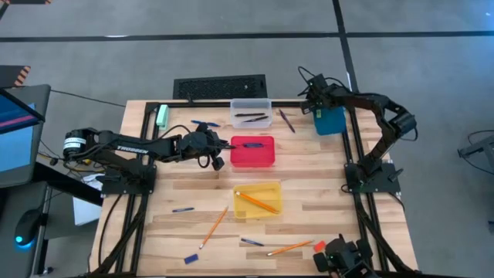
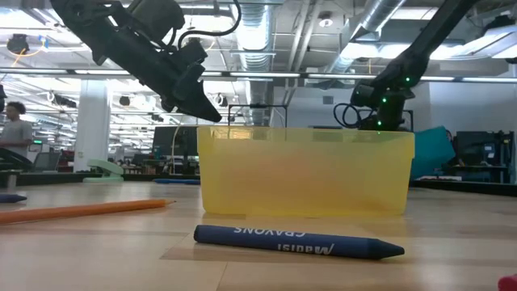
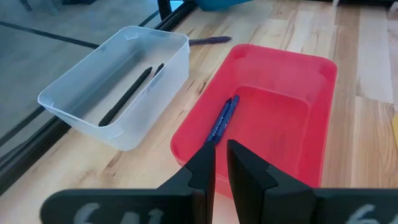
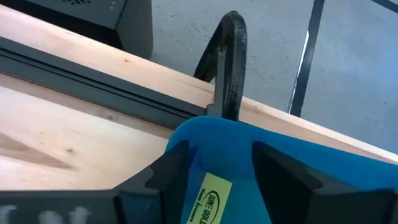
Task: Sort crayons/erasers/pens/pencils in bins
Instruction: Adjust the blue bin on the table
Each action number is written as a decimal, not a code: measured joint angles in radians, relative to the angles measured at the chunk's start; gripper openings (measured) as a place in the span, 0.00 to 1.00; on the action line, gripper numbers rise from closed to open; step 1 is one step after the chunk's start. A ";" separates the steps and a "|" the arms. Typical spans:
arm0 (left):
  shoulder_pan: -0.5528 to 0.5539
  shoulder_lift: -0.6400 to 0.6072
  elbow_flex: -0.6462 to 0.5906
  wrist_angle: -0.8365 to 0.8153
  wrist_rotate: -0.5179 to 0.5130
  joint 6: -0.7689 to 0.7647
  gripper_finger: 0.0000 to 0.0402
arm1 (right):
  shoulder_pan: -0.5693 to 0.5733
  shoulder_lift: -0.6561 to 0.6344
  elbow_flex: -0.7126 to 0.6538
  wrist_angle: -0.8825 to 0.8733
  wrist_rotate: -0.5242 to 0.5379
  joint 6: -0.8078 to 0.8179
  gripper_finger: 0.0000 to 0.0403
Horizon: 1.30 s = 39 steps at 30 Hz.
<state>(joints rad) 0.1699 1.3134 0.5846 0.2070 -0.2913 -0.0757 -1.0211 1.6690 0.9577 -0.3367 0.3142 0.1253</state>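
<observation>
1. Crayons, short and blue, are scattered over the near tabletop (image 1: 324,181): one (image 2: 297,241) is seen lying just in front of the yellow bin (image 2: 305,170), with printed lettering along its wrapper.
2. An orange pencil (image 2: 85,210) is seen flat on the wood beside it; another pencil (image 1: 256,202) lies inside the yellow bin.
3. The left end effector (image 3: 221,163) is held above the left rim of the red bin (image 3: 320,118), fingers clenched almost together with nothing between them.
4. A blue stick (image 3: 221,118) is seen inside the red bin.
5. Two dark pens (image 3: 132,93) are seen in the clear bin (image 3: 74,102).
6. The right end effector (image 4: 217,177) is released, fingers spread over the blue bin (image 4: 292,152) at the far right corner; a yellow-green labelled block (image 4: 208,199) is seen between them.
</observation>
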 joint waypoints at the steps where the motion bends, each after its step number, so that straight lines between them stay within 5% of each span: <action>1: 0.000 0.000 0.000 0.000 0.000 0.000 0.08 | 0.000 -0.002 0.000 -0.004 0.000 0.000 0.51; 16: 0.000 0.000 0.000 -0.004 0.001 0.011 0.08 | 0.013 -0.115 -0.001 -0.190 0.000 -0.018 0.57; 22: 0.000 0.000 0.000 -0.018 0.002 0.012 0.08 | 0.014 -0.149 -0.001 -0.344 0.028 -0.070 0.42; 30: 0.000 0.000 0.000 -0.020 0.002 0.030 0.08 | 0.066 -0.192 -0.001 -0.463 0.120 -0.109 0.03; 39: 0.000 0.000 0.000 -0.034 0.001 0.045 0.08 | 0.152 -0.176 -0.006 -0.500 0.125 -0.080 0.01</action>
<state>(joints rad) 0.1698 1.3136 0.5850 0.1730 -0.2901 -0.0305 -0.8694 1.4925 0.9513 -0.8364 0.4394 0.0451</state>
